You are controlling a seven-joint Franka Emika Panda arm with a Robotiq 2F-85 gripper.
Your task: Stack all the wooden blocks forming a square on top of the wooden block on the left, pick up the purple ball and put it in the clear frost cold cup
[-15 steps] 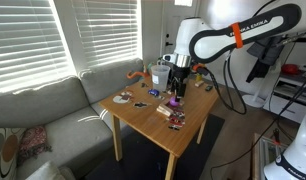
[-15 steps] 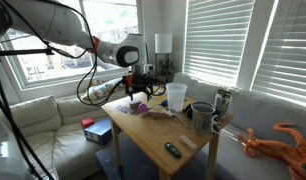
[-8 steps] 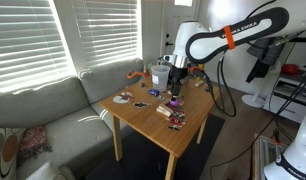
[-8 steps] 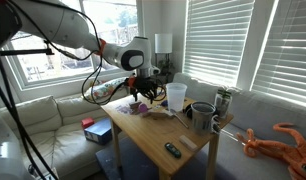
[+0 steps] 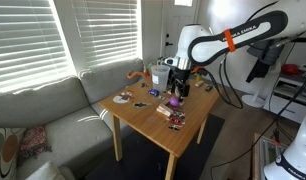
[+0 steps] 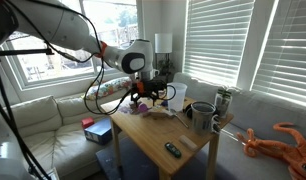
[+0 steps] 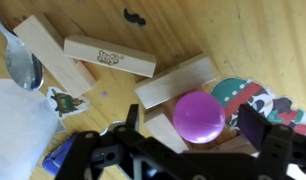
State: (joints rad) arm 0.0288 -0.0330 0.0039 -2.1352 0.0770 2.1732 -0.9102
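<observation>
In the wrist view the purple ball (image 7: 199, 115) rests on pale wooden blocks (image 7: 177, 82). Two more blocks (image 7: 108, 57) lie up and to the left on the table. My gripper (image 7: 198, 138) is open, one finger on each side of the ball, not touching it. In both exterior views the gripper (image 5: 174, 89) (image 6: 147, 93) hangs low over the table's far part, with the purple ball (image 5: 173, 101) just beneath it. The frosted cup (image 6: 177, 96) stands beside the gripper. A whitish surface (image 7: 18, 130) fills the wrist view's lower left; I cannot tell if it is the cup.
A spoon (image 7: 23, 68) and a colourful round sticker (image 7: 251, 102) lie near the blocks. A dark mug (image 6: 201, 116) and a small dark item (image 6: 172, 150) sit on the wooden table (image 6: 153, 135). A sofa (image 5: 43, 110) stands beside the table, with window blinds behind.
The arm has shifted a little sideways toward the cup and slightly down. The jaws have stayed open.
</observation>
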